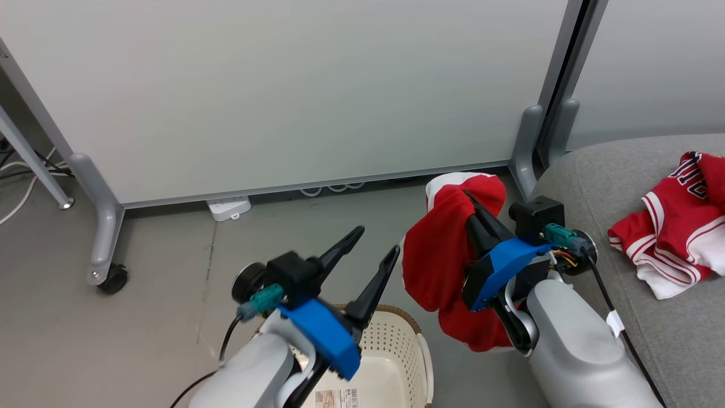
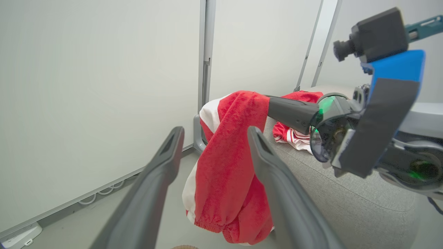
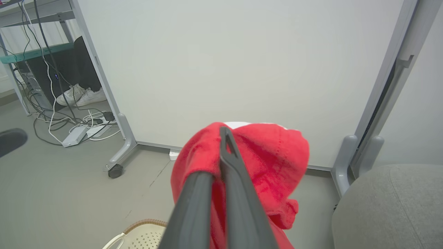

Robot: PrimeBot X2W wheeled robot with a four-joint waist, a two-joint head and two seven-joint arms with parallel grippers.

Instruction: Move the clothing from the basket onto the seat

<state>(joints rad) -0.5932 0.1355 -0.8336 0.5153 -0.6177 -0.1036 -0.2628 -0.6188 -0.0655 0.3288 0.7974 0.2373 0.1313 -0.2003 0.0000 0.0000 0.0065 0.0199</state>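
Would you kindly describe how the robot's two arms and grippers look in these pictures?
Both arms have smooth pale-grey forearms. The left gripper and right gripper each carry two long, tapered dark-grey fingers, a bright blue housing, a black boxy camera block with a teal connector and a black cable. The right arm's cable bears a small white tag.

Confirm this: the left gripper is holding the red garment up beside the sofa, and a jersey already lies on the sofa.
Wrong arm. The head view shows the right gripper shut on the red garment beside the sofa; the left gripper is open, holding nothing. A red-and-white jersey does lie on the sofa.
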